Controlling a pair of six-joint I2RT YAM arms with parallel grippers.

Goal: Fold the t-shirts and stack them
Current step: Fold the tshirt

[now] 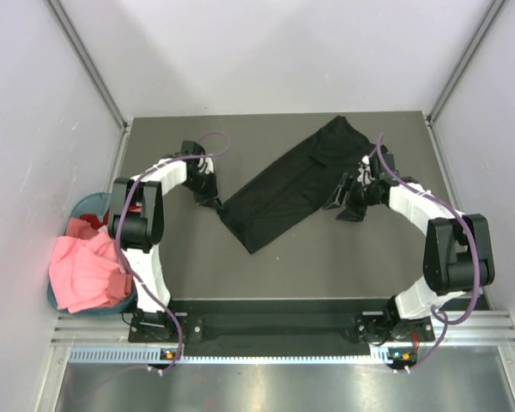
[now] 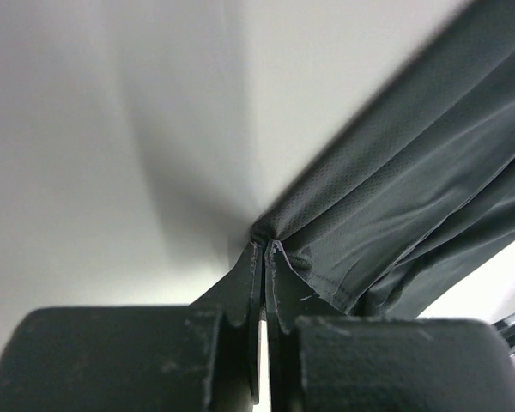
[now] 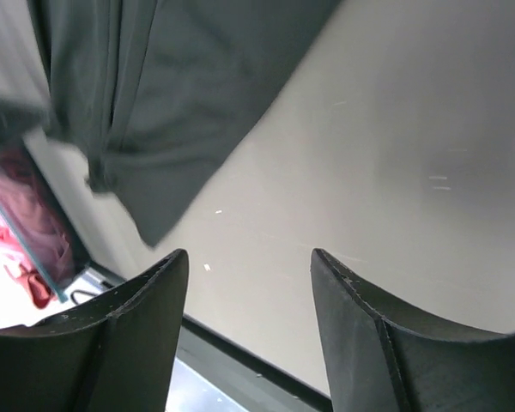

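A round teal basket (image 1: 84, 204) sits at 9 o'clock, just beyond the left edge of the dark grey desk (image 1: 326, 266). A pale metal rail (image 1: 275, 354) runs along 6 o'clock.

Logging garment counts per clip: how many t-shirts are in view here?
3. A black t-shirt lies diagonally on the table, one corner pinched by the left pincer. A pink t-shirt drapes over the teal basket, a red t-shirt inside. Others may lie hidden beneath.
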